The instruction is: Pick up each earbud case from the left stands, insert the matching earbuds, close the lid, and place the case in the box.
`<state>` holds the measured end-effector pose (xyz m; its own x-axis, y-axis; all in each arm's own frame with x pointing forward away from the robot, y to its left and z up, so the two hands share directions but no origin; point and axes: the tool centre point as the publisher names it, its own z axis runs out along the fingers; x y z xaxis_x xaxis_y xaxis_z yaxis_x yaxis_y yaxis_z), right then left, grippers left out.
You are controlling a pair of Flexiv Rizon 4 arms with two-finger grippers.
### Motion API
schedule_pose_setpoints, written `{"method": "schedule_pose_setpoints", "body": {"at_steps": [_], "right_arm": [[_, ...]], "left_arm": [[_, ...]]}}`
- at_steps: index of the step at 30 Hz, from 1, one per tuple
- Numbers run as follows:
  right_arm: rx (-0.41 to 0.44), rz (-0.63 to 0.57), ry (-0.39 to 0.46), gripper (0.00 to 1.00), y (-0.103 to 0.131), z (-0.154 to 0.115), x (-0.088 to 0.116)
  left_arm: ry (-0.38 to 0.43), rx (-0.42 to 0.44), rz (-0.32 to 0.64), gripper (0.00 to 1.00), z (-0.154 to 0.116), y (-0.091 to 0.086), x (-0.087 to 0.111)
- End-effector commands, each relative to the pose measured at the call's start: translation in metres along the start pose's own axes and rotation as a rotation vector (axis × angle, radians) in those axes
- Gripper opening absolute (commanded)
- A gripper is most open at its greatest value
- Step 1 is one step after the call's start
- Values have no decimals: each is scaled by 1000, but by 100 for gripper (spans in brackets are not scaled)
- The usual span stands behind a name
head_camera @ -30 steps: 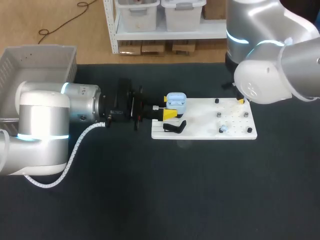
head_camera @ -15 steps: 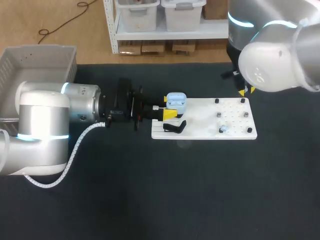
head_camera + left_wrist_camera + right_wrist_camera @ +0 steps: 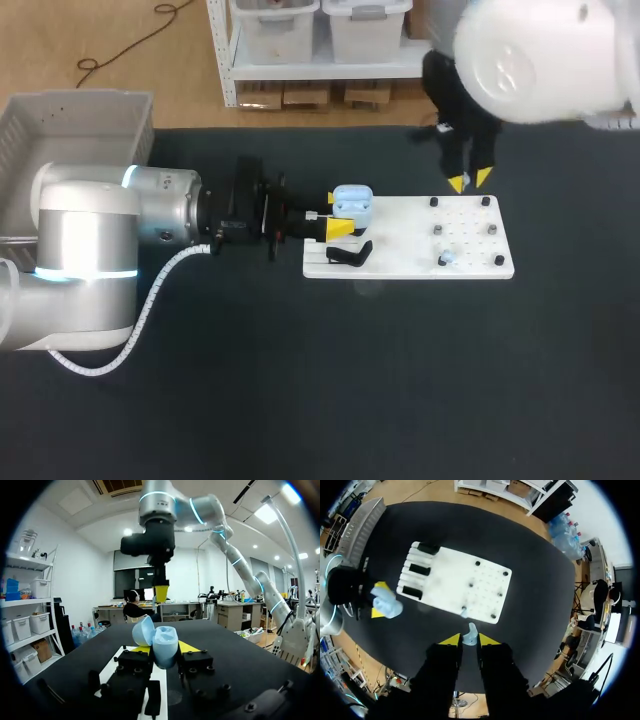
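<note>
Earbud case (image 3: pixel 352 203), pale blue with its lid open, is clamped between the fingers of your left tool (image 3: pixel 164 648) at the left end of the white board (image 3: pixel 420 258). Your right tool (image 3: pixel 470 181) hangs above the board's far edge, fingers pinched on a small earbud (image 3: pixel 470 634).

Left claw (image 3: pixel 336 214) level, clamped on case (image 3: pixel 353 203); right claw (image 3: pixel 470 180) high, downward, pinching earbud (image 3: pixel 470 634).

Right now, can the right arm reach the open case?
Probably yes: the left gripper holds the case lid open, and nothing stands between it and the earbud in the right gripper.
</note>
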<state>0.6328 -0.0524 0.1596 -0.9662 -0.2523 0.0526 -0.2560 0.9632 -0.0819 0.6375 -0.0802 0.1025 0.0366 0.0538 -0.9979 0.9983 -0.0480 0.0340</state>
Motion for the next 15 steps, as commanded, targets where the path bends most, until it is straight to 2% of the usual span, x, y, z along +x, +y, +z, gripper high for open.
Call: {"method": "schedule_pose_setpoints", "body": {"at_steps": [1, 8, 15], "right_arm": [[-5, 16, 23, 0, 19, -26, 3], [-57, 0, -5, 0, 59, -38, 18], [-57, 0, -5, 0, 59, -38, 18]], "left_arm": [[-1, 2, 0, 0, 0, 1, 1], [-1, 2, 0, 0, 0, 1, 1], [-1, 2, 0, 0, 0, 1, 1]]}}
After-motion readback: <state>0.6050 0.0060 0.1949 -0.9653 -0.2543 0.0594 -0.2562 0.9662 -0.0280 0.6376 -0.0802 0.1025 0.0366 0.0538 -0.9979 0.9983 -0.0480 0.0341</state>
